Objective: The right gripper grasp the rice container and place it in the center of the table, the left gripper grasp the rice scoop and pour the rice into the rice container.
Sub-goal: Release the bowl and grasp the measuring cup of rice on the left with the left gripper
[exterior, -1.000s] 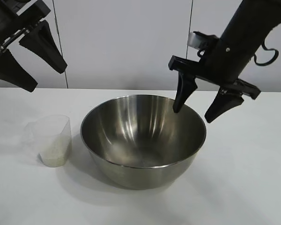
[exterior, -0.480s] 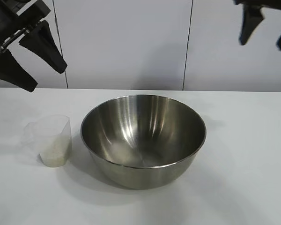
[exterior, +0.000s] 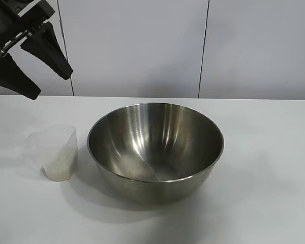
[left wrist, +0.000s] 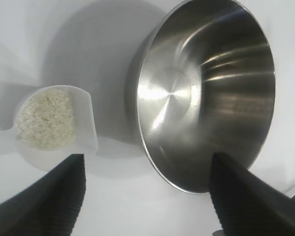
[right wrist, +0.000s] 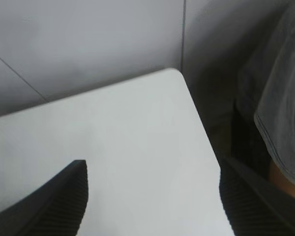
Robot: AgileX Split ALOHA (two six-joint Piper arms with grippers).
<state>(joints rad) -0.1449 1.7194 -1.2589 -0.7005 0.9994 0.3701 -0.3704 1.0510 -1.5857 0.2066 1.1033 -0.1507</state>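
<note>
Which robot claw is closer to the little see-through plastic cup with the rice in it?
Left. The left gripper hangs open above the small frosted plastic cup of white rice. The right gripper, also open, is off by the white table's corner, no cup near.

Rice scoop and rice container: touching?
Apart. The exterior view shows a strip of bare table between the rice scoop and the rice container; the left wrist view shows that gap too.
</note>
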